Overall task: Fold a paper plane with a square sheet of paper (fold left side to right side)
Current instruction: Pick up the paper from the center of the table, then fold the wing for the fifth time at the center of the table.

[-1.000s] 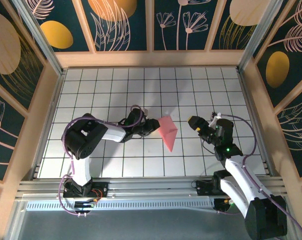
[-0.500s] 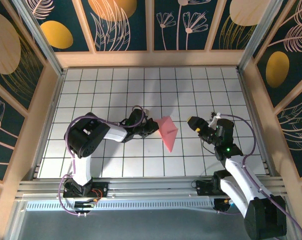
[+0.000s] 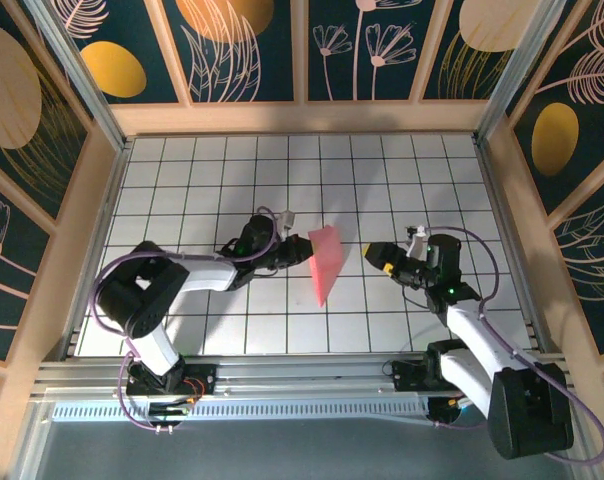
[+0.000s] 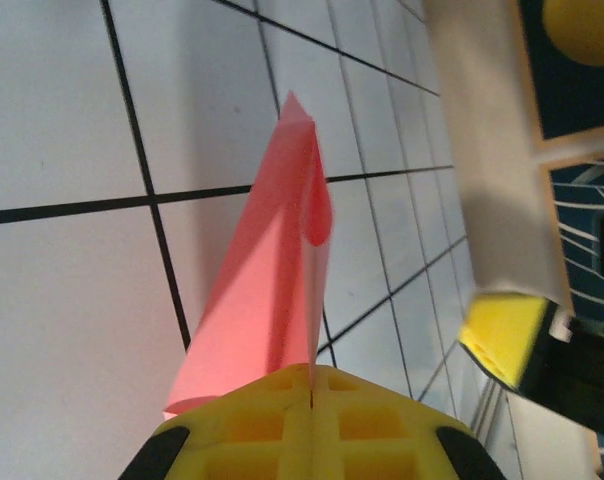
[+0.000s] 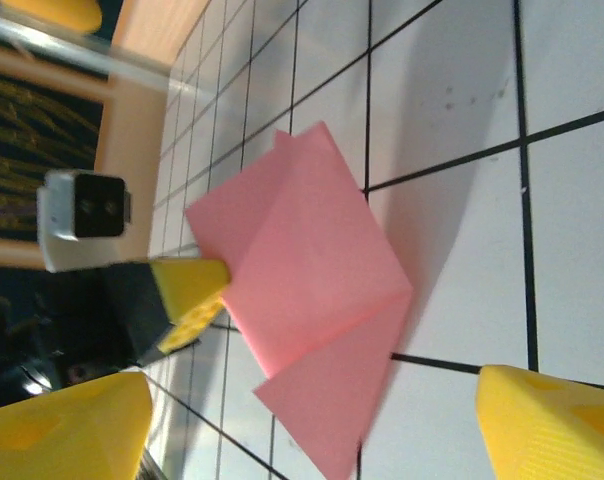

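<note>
The paper (image 3: 324, 262) is clamped by the closed left tool (image 4: 312, 375); nearby, the right tool (image 3: 375, 256) is spread wide, empty.

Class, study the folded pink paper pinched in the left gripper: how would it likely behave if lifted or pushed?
Probably very light: the folded pink paper is held up by one edge alone in the shut left gripper. Likely floppy, since its layers bow apart near the top. A push would probably slide or crumple it, as it looks thin.
</note>
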